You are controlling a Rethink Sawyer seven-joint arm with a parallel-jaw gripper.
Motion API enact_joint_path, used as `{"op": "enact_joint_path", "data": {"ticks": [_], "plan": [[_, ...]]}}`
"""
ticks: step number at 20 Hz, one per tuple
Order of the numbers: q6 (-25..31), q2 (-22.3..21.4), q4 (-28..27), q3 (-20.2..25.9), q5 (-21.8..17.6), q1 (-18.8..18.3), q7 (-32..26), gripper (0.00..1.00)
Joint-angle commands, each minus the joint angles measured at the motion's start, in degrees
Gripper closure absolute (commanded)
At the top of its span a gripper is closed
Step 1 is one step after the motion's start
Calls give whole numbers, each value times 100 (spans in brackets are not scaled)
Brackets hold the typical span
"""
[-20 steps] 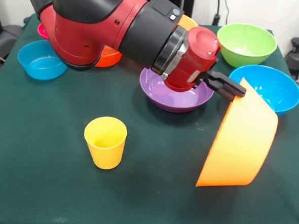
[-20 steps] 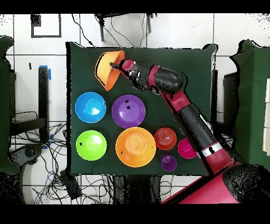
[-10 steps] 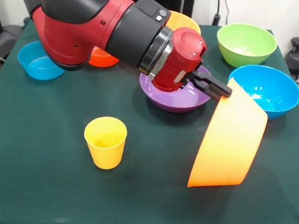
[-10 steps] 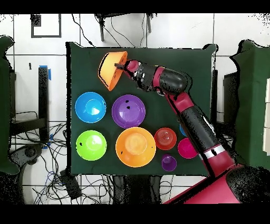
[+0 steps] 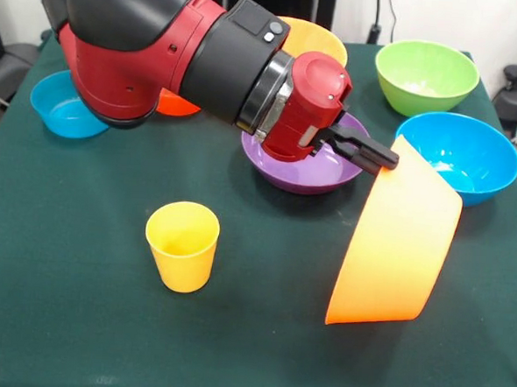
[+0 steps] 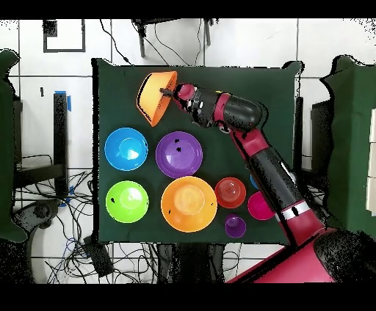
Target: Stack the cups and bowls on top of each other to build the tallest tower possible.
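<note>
My gripper (image 5: 385, 157) is shut on the rim of a large orange bowl (image 5: 396, 246), which hangs tipped on its side with its lower edge at or just above the cloth. From above, this bowl (image 6: 154, 97) and the gripper (image 6: 170, 92) sit near the table's top edge. The yellow cup (image 5: 182, 244) stands upright and alone, left of the held bowl; the arm hides it from above. A wide purple bowl (image 5: 305, 170) lies behind the wrist. The second large orange bowl (image 6: 189, 204), the purple cup (image 6: 235, 226), the red-orange bowl (image 6: 230, 192) and the pink bowl (image 6: 260, 206) lie apart.
A green bowl (image 5: 426, 77) and a blue bowl (image 5: 461, 153) stand right of the arm, only the blue one close to the held bowl. A small blue bowl (image 5: 64, 104) is at the far left. The arm's bulk (image 5: 162, 47) covers the table's back left.
The gripper and the held orange bowl shifted a little to the left in the front view, mostly in the first half second. Everything else stayed put.
</note>
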Motion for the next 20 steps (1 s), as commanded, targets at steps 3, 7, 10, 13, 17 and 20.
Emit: {"op": "enact_joint_path", "data": {"ticks": [3,7,10,13,17,20], "plan": [[614,254,-776,-214,-465,64,-1826,100],[712,253,-871,-232,-565,17,-1905,100],[899,266,-1031,-244,-570,19,-1977,100],[1084,238,-1131,-256,-558,16,-2018,100],[1348,222,-1272,-266,-534,11,-2087,100],[1573,196,-1444,-269,-517,41,-2127,100]]}}
